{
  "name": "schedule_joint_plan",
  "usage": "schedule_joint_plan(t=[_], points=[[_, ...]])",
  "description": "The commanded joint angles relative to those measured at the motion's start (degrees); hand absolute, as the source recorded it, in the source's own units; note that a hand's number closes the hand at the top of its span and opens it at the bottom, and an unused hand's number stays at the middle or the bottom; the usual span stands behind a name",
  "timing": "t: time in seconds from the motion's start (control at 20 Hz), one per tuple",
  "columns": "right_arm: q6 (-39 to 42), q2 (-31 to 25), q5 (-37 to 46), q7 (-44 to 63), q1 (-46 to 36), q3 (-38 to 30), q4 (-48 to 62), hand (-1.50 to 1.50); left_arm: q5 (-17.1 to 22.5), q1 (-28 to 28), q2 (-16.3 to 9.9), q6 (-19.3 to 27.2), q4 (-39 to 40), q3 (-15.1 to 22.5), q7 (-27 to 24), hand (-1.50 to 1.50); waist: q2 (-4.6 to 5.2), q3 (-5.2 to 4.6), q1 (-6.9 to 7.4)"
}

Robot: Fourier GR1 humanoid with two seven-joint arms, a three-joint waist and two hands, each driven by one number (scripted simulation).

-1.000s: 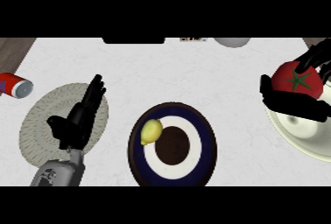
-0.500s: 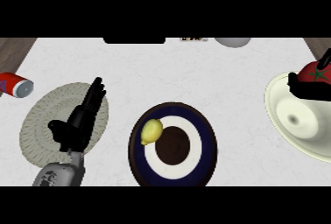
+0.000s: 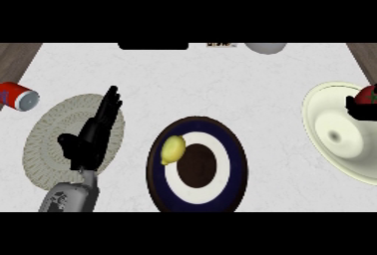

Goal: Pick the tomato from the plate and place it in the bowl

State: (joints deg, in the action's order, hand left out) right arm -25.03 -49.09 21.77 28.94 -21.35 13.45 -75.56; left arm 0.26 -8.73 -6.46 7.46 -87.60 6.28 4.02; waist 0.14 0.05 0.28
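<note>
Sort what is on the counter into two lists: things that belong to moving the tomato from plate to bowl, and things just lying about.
Belong to the job:
- tomato, at the right edge
- plate, dark blue
- bowl, cream
- right hand, curled round the tomato

Just lying about:
- lemon on the plate
- red can
- woven mat
- left hand, resting open above the mat

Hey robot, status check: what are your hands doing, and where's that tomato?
Left hand open, resting over woven mat. Right hand curled round tomato at bowl rim. Lemon on plate, not in the way.
</note>
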Motion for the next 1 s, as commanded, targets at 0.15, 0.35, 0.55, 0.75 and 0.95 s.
schedule_joint_plan(t=[0.15,0.35,0.55,0.75,0.95], points=[[6.1,6.09,-11.39,-12.49,2.74,-5.8,10.71,-1.5,0.24,3.17,0.05,-1.05,-3.11,0.58,-0.08,0.0,-0.08,0.04,0.38],[11.74,6.65,-15.38,-22.97,1.82,-9.55,13.06,-1.5,1.08,3.12,-1.43,-3.06,-0.65,-1.72,-3.23,0.0,-0.06,-0.01,0.08],[6.72,10.28,-17.9,-30.74,3.28,-14.05,10.86,-1.5,-0.72,-0.22,0.44,0.01,-1.83,-0.66,2.42,0.0,-0.22,0.01,-0.41],[7.7,7.61,-22.38,-33.83,2.95,-21.48,10.14,-1.5,-0.44,2.24,-0.13,-0.43,-4.61,-0.97,2.48,0.0,-0.29,0.01,-0.37],[7.72,9.46,-24.75,-33.14,3.2,-25.2,8.97,-1.5,0.59,-2.47,-1.31,-2.53,2.36,-4.12,-0.04,0.0,-0.09,-0.04,-0.46]])
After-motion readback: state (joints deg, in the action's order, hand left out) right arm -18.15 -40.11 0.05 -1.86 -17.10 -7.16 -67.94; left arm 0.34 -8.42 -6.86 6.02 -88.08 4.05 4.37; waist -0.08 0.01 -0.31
